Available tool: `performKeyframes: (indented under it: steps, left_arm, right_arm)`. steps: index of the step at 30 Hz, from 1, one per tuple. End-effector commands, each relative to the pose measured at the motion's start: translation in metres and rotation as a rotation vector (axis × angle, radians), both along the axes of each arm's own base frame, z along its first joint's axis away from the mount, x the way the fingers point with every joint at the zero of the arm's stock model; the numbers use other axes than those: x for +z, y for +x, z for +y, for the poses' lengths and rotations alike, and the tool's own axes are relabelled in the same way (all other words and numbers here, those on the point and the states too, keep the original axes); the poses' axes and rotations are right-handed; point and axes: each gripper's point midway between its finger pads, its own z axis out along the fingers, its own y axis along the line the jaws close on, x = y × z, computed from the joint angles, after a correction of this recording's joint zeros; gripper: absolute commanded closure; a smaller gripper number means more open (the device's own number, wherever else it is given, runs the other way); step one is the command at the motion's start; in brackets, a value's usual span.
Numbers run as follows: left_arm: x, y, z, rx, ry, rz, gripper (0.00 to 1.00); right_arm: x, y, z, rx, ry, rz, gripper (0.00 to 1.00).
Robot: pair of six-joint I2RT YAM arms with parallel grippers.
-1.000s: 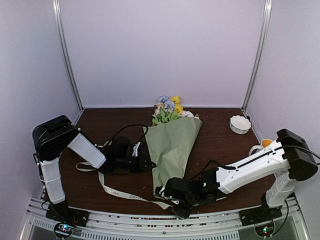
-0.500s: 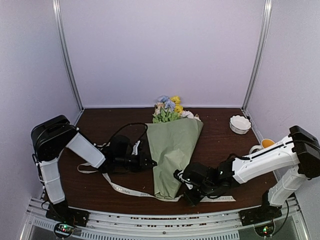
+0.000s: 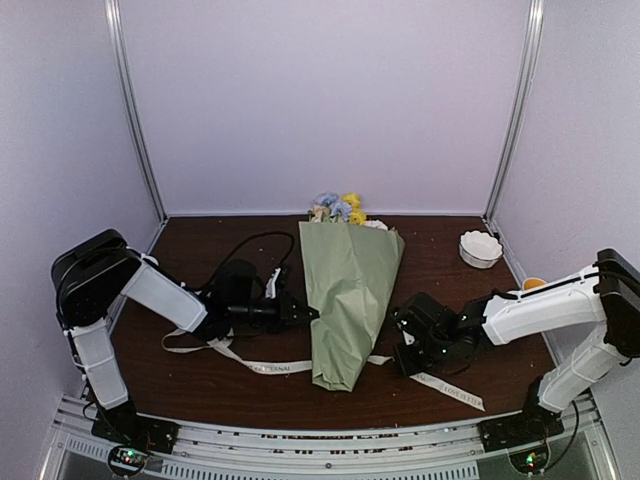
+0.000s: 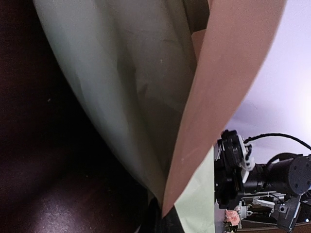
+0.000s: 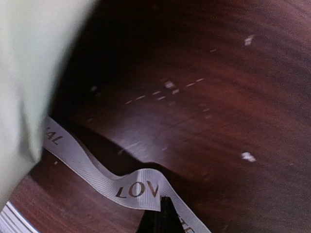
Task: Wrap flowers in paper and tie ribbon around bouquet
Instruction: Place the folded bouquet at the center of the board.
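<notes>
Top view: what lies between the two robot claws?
In the top view, the bouquet lies between the left gripper and the right gripper; the ribbon runs under it.

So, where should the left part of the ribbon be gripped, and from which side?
Probably the bare stretch of the ribbon just left of the bouquet, coming from above and pinching across its narrow width. There it lies flat on the table, with nothing over it.
</notes>
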Motion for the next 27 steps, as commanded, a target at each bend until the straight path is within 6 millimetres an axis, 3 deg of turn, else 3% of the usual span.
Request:
performKeyframes:
  steps: [1, 6, 10, 14, 17, 21, 24, 27]
  left_arm:
    - [0.045, 0.003, -0.011, -0.013, -0.110, -0.095, 1.00]
    - [0.045, -0.001, -0.012, -0.018, -0.105, -0.095, 1.00]
    - [0.036, -0.002, -0.008, -0.016, -0.063, -0.101, 1.00]
    - [0.020, -0.002, -0.004, -0.012, -0.005, -0.101, 1.00]
    - [0.009, -0.002, -0.005, -0.018, 0.020, -0.095, 1.00]
    - [-0.006, 0.000, -0.010, -0.030, 0.048, -0.083, 1.00]
    - [-0.016, -0.001, -0.014, -0.042, 0.061, -0.072, 1.00]
    - [-0.025, -0.003, -0.016, -0.048, 0.073, -0.059, 1.00]
  right_arm:
    - [0.003, 0.034, -0.033, -0.161, -0.031, -0.049, 1.00]
    - [0.042, 0.094, -0.060, -0.305, -0.019, -0.165, 1.00]
    - [0.106, 0.134, -0.092, -0.434, 0.036, -0.301, 1.00]
    - [0.190, 0.145, -0.119, -0.515, 0.082, -0.494, 1.00]
    - [0.248, 0.139, -0.130, -0.521, 0.123, -0.608, 1.00]
    - [0.300, 0.128, -0.115, -0.439, 0.244, -0.677, 1.00]
    - [0.331, 0.118, -0.079, -0.306, 0.317, -0.728, 1.00]
    - [0.350, 0.111, -0.037, -0.182, 0.387, -0.755, 1.00]
